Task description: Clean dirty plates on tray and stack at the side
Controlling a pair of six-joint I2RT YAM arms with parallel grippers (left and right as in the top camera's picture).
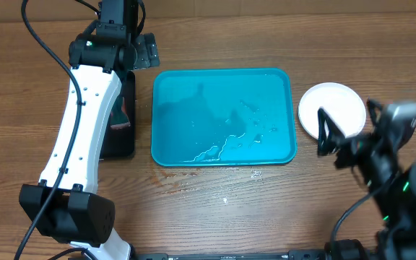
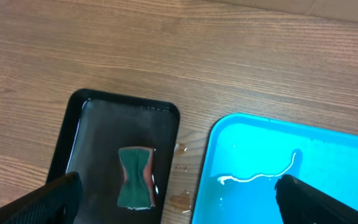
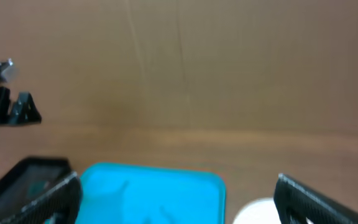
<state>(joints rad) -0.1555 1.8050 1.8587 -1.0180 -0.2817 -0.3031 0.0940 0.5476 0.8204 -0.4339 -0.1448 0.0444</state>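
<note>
The turquoise tray [image 1: 222, 148] lies mid-table with no plates on it, only water puddles; it also shows in the left wrist view [image 2: 328, 155] and the right wrist view [image 3: 154, 186]. A white plate [image 1: 334, 105] sits on the table right of the tray, and its edge shows in the right wrist view [image 3: 253, 213]. The light blue and yellow-green plates are hidden or out of view. My left gripper [image 1: 137, 52] [image 2: 179, 211] is open and empty, above the gap between the black tray and the turquoise tray. My right gripper [image 1: 328, 137] [image 3: 179, 205] is open and empty, just in front of the white plate.
A black tray [image 1: 118, 144] [image 2: 104, 124] stands left of the turquoise tray, wet inside, with a green-red sponge [image 2: 135, 177] [image 1: 123, 115] in it. Water drops lie on the wood between the trays and in front of the turquoise tray. A brown wall stands behind.
</note>
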